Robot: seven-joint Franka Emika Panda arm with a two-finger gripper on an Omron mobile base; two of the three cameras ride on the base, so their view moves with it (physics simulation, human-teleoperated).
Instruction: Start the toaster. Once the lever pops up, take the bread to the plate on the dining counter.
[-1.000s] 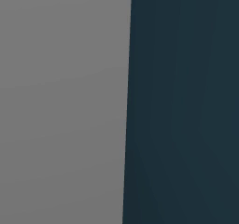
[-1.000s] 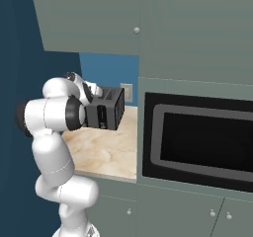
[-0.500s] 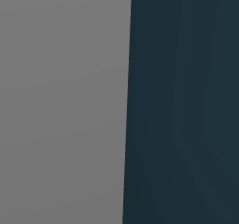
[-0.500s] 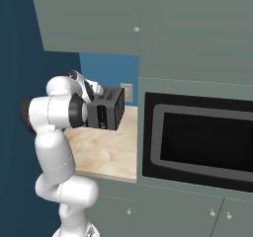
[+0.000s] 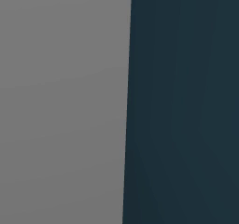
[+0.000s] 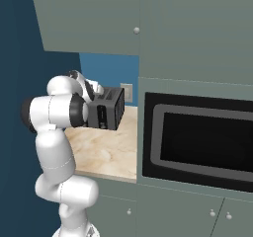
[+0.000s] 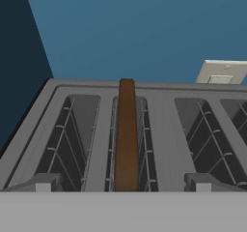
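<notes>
The toaster [image 6: 106, 108] is a dark box at the back of a beige counter; the hand view looks down on its grey top [image 7: 164, 129] and wire-lined slots. The bread [image 7: 126, 134], a thin dark brown slice, stands on edge in the second slot from the left. My gripper [image 7: 123, 183] hangs open just above the toaster, one fingertip [image 7: 43, 182] on each side of the bread's slot and touching nothing. The white arm [image 6: 54, 113] reaches in from the left. The lever, the plate and the dining counter are out of view.
A black built-in oven [image 6: 197, 142] fills the cabinet wall right of the beige counter [image 6: 104, 154]. Grey-green upper cabinets [image 6: 99, 19] hang above. A wall outlet [image 7: 219, 72] sits behind the toaster on the blue wall. A dark blue wall [image 5: 182, 106] stands close on the left.
The arm's elbow has shifted slightly beside the toaster. The gripper stays open and the toaster has not moved.
</notes>
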